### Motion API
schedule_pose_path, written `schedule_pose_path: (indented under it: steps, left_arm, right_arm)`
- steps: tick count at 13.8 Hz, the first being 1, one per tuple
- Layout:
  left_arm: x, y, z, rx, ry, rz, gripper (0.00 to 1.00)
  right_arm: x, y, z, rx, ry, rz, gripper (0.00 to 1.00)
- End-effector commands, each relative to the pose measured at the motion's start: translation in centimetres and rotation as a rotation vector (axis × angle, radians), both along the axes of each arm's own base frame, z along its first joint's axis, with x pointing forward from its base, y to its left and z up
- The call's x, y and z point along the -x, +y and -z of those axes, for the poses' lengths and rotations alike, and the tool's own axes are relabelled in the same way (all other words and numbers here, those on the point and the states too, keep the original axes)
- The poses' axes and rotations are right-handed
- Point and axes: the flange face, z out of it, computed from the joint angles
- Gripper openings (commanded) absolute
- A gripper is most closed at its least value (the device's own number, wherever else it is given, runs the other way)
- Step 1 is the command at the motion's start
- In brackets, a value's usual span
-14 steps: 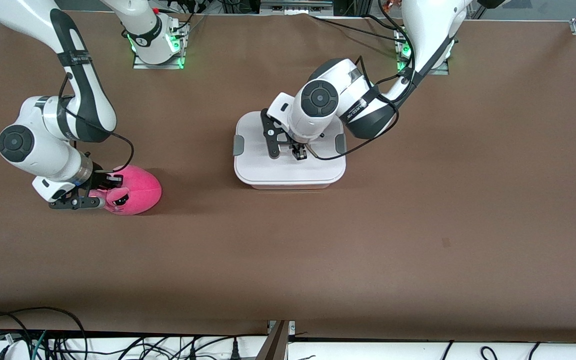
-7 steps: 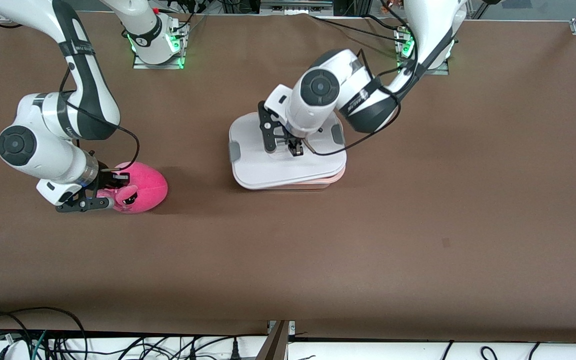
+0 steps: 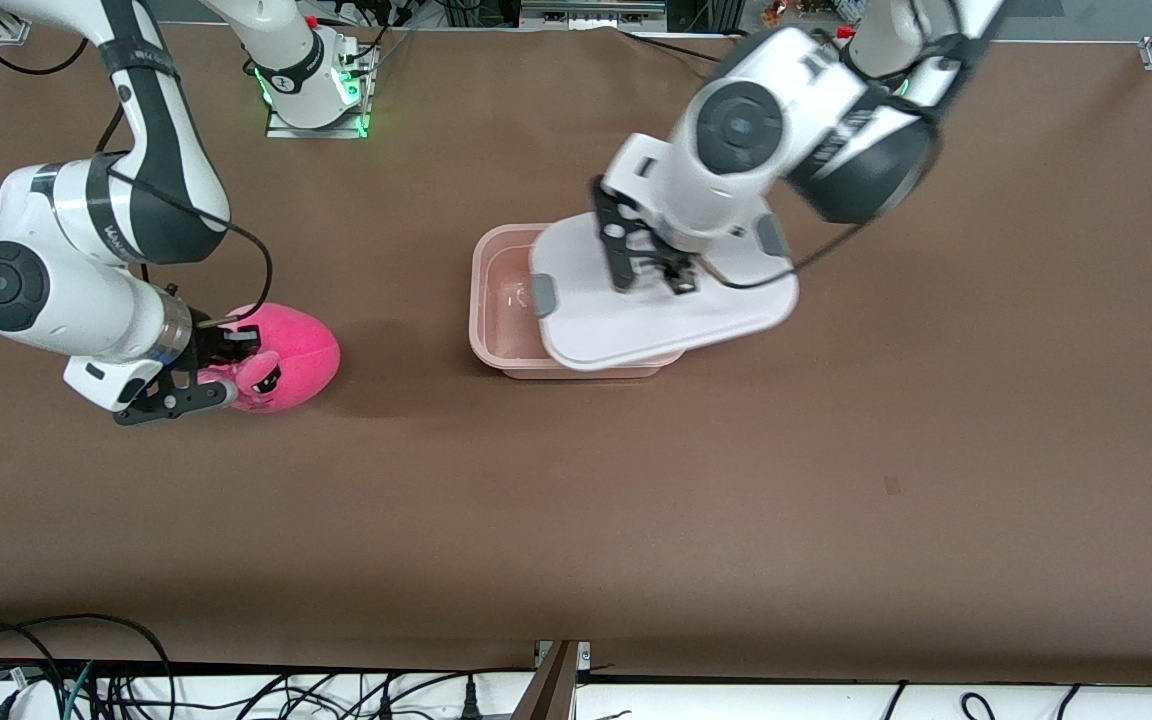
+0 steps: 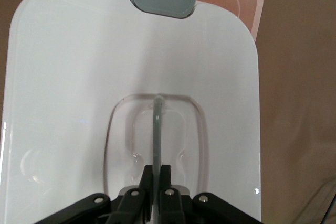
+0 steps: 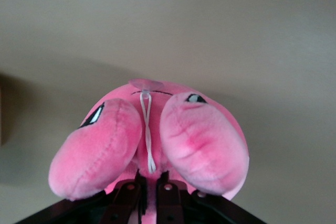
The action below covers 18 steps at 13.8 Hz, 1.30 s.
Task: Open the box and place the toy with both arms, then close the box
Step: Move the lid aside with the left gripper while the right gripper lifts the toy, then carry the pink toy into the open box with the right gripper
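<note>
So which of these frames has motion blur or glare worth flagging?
Front view: left arm smeared by motion, the lid it holds slightly blurred too; right gripper and toy sharp. Left wrist view: soft sheen on the lid, no harsh glare. Right wrist view: toy sharp, table soft.

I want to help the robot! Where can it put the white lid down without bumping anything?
Bare brown table stretches from the box toward the left arm's end, and all along the front camera's edge. It is crowded over the box, where the left gripper holds the lid, and around the toy in the right gripper.
</note>
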Motion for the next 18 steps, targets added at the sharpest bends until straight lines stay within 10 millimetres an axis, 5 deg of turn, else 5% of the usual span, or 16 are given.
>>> schedule_pose_path:
  steps: [1, 4, 9, 14, 18]
  left_arm:
    - [-4.2, 7.9, 0.3, 0.030, 0.045, 0.066, 0.00]
    - [-6.9, 14.7, 1.9, 0.081, 0.057, 0.195, 0.00]
    - [-7.7, 19.0, 2.2, 0.093, 0.090, 0.228, 0.00]
    - [-8.3, 22.0, 2.0, 0.107, 0.092, 0.242, 0.00]
    - [-8.6, 22.7, 2.7, 0.093, 0.093, 0.270, 0.00]
  right_arm:
    - [1.0, 4.8, -2.4, -0.025, 0.009, -0.090, 0.00]
    - [2.2, 11.3, -5.1, -0.069, -0.035, -0.204, 0.00]
    - [7.0, 22.4, -7.1, -0.067, -0.073, -0.430, 0.00]
    - [10.2, 25.8, -7.1, 0.015, -0.008, -0.779, 0.00]
    - [12.0, 29.8, -4.3, 0.060, 0.003, -0.861, 0.00]
